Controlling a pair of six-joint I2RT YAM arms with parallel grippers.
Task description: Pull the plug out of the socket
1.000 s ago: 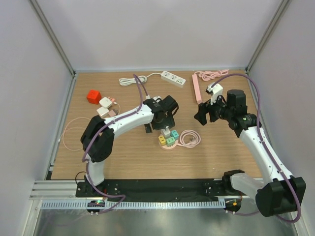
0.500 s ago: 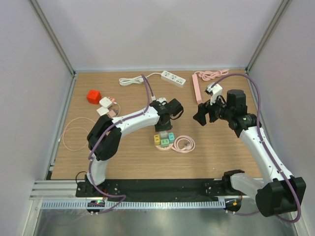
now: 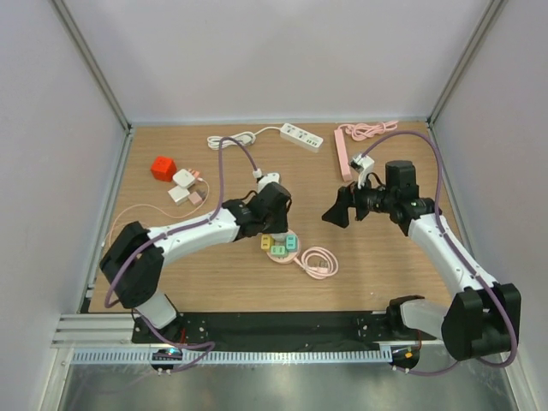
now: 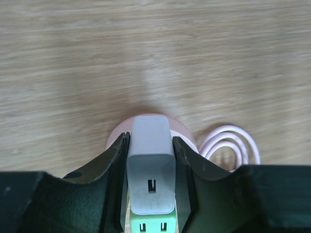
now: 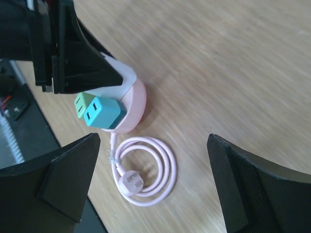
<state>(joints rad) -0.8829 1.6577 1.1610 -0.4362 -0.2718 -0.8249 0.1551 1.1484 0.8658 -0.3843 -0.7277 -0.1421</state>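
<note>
Task's thing: a white, boxy plastic plug (image 4: 150, 170) is seated in a round pink socket hub (image 5: 136, 104), which is stood near the middle of the wooden bench (image 3: 385, 274), just beside a coiled pink cable (image 3: 317, 261).
Neighbours: a green plug (image 5: 85, 103) and a teal plug (image 5: 103, 112) are seated in the same hub, close against the white one.
Left hand (image 4: 150, 145): closed narrowly on the white plug, whose two flat sides are pinched between the fingers.
Right hand (image 3: 334, 211): held wide open, nothing gripped, apart from the hub on its left.
Handling: the plug is judged light, rigid and smooth-sided, so slipping is risked under a weak pinch. The hub looks light and may be lifted along with it.
Where to hold: the flat sides are best taken squarely, and a straight pull along the pins is called for. The pink rim could be pinned down by the free hand.
</note>
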